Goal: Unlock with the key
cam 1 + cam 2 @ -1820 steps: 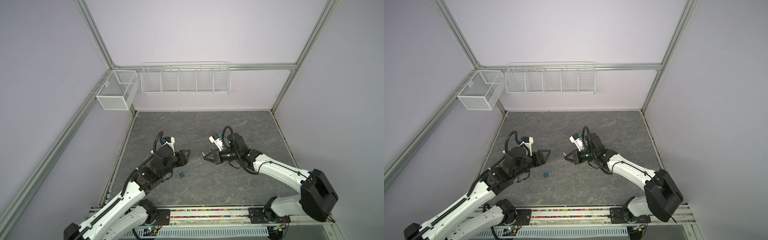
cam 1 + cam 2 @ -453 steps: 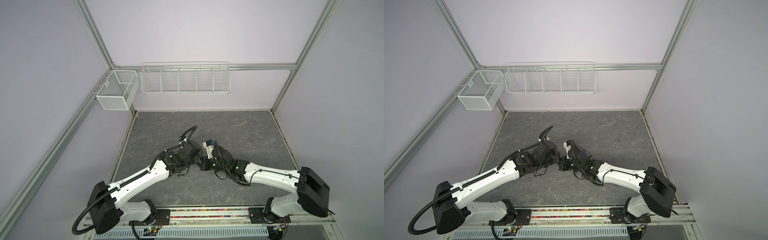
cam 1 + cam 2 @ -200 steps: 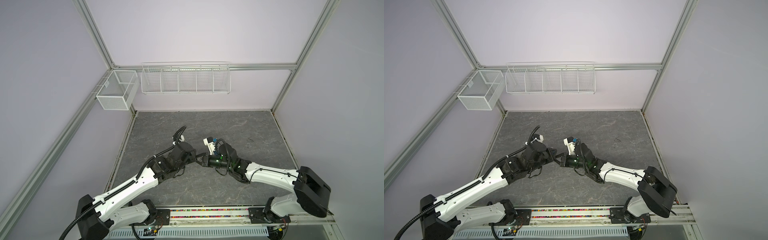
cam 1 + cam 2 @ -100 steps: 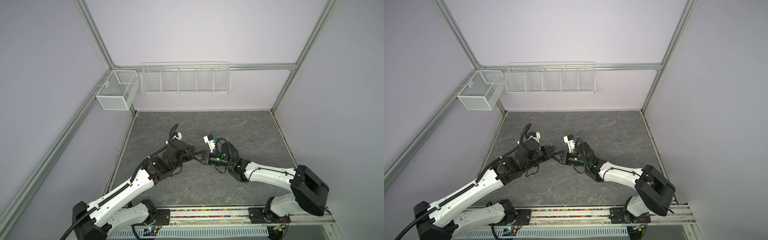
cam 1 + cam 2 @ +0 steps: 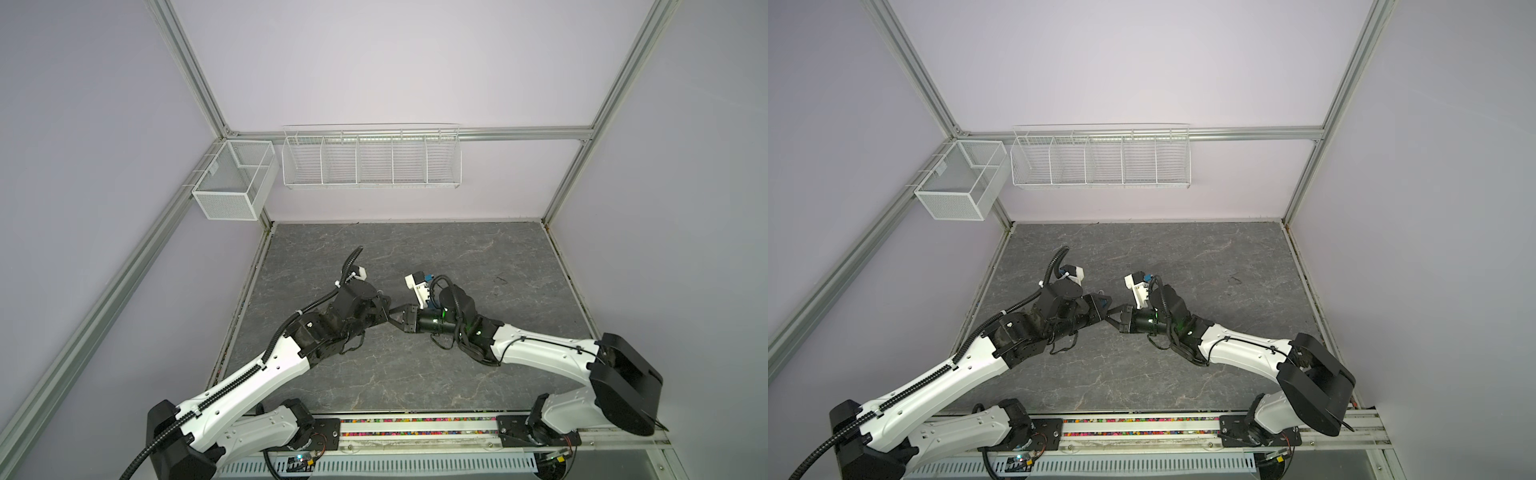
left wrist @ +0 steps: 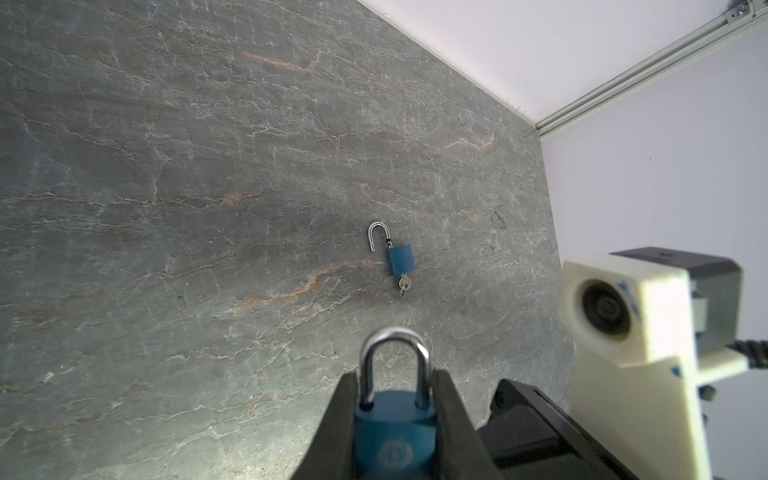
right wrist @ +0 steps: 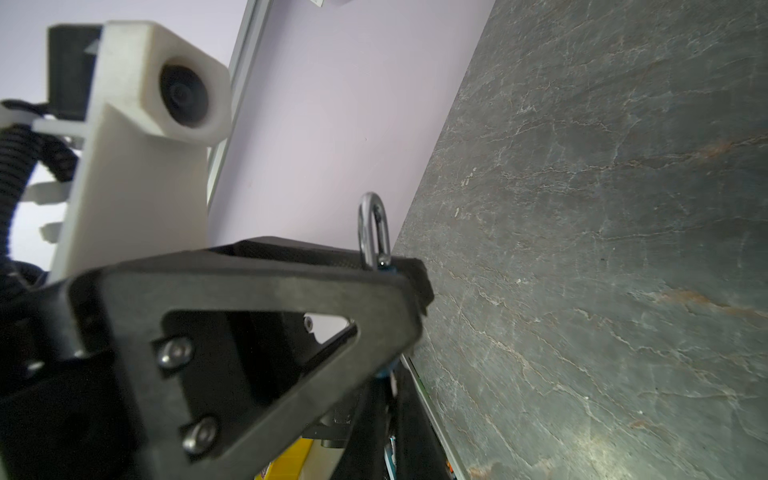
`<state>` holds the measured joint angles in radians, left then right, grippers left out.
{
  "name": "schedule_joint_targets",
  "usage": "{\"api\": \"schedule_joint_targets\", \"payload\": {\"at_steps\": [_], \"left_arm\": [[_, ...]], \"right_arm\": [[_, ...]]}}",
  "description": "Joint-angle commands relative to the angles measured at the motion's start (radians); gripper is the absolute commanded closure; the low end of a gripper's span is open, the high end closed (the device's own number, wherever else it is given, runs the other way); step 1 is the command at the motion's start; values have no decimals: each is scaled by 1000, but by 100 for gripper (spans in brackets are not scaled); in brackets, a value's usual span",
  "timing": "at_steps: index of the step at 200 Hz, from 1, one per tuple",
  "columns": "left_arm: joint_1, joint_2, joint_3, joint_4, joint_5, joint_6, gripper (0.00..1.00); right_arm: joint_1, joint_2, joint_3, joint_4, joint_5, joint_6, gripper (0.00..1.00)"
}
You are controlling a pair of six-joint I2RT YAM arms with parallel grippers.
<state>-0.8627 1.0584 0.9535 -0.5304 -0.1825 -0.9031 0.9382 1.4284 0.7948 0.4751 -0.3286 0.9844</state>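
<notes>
Padlock point(image 6: 395, 432): blue, gripped by body sides in left pincer point(image 6: 394, 376); pincer only slightly open, closed down to body width. Shackle point(image 6: 394, 332) closed, both legs seated, sticking out past fingertips. Round logo on face toward left wrist cam.

Position: roughly mid-table, a bit left of centre in both top views, at spot where the two pincers meet. Lock itself hidden there by black fingers. Height over table point(image 5: 457, 257): well clear of it.

Left pincer point(image 5: 385, 312) pointing right, right pincer point(image 5: 397, 321) pointing left, tip to tip. Right pincer: fingers pinched to a point, closed. Held btw them: a key.

Right wrist view: lower left filled by one left pincer finger point(image 7: 257, 286). Shackle seen edge-on point(image 7: 371, 196) poking past that finger. Sliver of blue body visible at its other side.

Open lock point(image 6: 401, 258): 2nd blue one, flat on table, well apart from both pincers, shackle swung open, key point(image 6: 404, 284) in base.

Right wrist cam point(image 6: 615, 307): white housing, close beside held padlock.

Back wall: wire rack point(image 5: 370, 160); mesh bin point(image 5: 232, 183) at left corner.
</notes>
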Motion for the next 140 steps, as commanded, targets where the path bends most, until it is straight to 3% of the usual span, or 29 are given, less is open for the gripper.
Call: {"api": "schedule_joint_targets", "payload": {"at_steps": [1,39,67,96,120,140], "left_arm": [[-1,12,38,-14,-24,14,100],[-1,15,44,-7,-52,-3,100],[0,25,47,-24,-80,1,100],[0,21,57,-43,-112,22,100],[5,-8,44,-57,-147,64,100],[7,-60,-3,-31,-160,134,100]], "right_arm": [[30,-46,53,-88,18,-105,92],[48,-43,69,-173,76,-160,91],[58,-56,75,-233,121,-201,82],[60,-98,78,-316,153,-250,65],[59,-167,75,-397,174,-298,56],[46,-229,126,-541,205,-342,41]]}}
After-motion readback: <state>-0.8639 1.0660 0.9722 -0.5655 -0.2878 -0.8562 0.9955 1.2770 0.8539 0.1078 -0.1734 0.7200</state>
